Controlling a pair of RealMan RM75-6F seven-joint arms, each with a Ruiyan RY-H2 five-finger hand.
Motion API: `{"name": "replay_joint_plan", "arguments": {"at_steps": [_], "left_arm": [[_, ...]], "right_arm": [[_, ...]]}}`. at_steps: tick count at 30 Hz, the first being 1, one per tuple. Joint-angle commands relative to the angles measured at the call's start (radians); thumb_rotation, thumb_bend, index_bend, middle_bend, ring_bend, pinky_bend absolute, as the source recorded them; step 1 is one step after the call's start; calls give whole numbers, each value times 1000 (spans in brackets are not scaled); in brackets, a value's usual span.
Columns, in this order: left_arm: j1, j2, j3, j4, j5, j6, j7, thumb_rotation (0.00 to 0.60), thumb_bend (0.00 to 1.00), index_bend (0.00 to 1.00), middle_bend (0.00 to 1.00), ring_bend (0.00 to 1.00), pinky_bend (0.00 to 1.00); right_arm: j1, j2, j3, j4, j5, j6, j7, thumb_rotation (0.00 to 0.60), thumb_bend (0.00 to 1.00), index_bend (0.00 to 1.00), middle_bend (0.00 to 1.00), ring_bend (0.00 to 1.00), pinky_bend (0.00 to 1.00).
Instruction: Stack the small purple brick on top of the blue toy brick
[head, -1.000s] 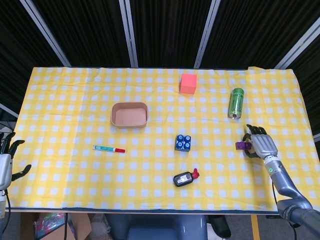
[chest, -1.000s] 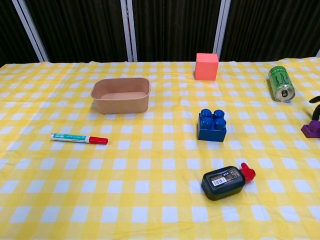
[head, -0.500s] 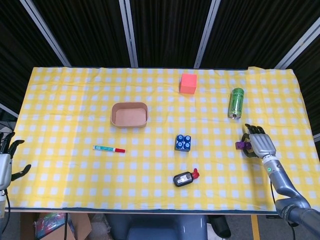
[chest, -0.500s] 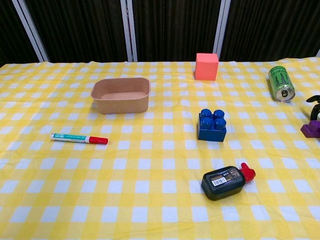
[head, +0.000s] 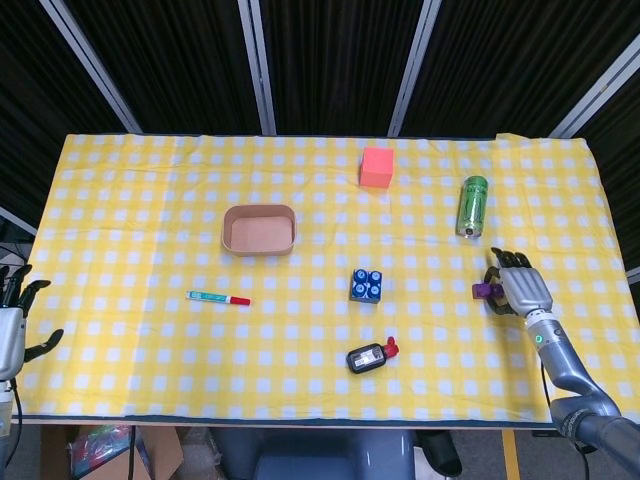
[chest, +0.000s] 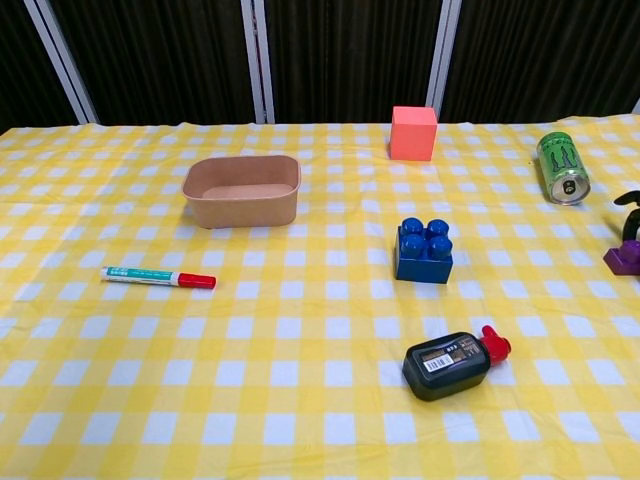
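Observation:
The small purple brick (head: 485, 291) (chest: 625, 257) lies on the yellow checked cloth near the right edge. My right hand (head: 518, 287) sits just right of it with fingers curled round it; only dark fingertips (chest: 631, 199) show in the chest view. The blue toy brick (head: 367, 285) (chest: 423, 250) stands studs up at mid-table, well to the left of the purple one. Off the table's left edge, my left hand (head: 12, 322) hangs with fingers apart, holding nothing.
A green can (head: 472, 206) lies on its side behind the right hand. A black bottle with a red cap (head: 371, 355) lies in front of the blue brick. An orange cube (head: 376, 166), a tan tray (head: 258, 229) and a marker (head: 218, 297) lie further left.
The right hand's fingers have drawn in closer round the purple brick, which has shifted slightly to the right. The left hand has not moved.

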Motion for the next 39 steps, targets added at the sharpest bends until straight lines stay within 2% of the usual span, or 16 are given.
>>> {"name": "replay_joint_plan", "arguments": {"at_steps": [1,8,12,18,25,32,39], "left_arm": [[0,0,0,0,0,0,-1,600,210,250,86,0,47],[0,1,1,-2,2,-1,-8,600,210,250,86,0,47],[-3,5,5,-4,9,-9,-23,600,210,250,86,0,47],[0,11,0,4,5,-7,-44,600,210,251,86,0,47],[-1,30,-8,20,-6,-23,-111,600,210,252,87,0,47],[-14,33,-6,32,-9,-55,-136,600,210,253,87,0,47],[-20,34,-10,45,-19,-70,-155,600,210,253,87,0,47]], "right_arm": [[-1,4,0,-4,-5,7,5,600,493,516,2,0,0],[6,36,7,-72,-15,30,-26,600,499,541,2,0,0],[27,93,37,-242,12,53,-163,600,500,546,1,0,0],[50,150,85,-467,152,57,-398,600,500,565,1,0,0],[100,151,115,-682,361,125,-687,600,500,566,1,0,0],[171,97,124,-776,537,196,-884,600,500,566,1,0,0],[237,28,127,-804,664,255,-994,600,500,575,1,0,0]]}}
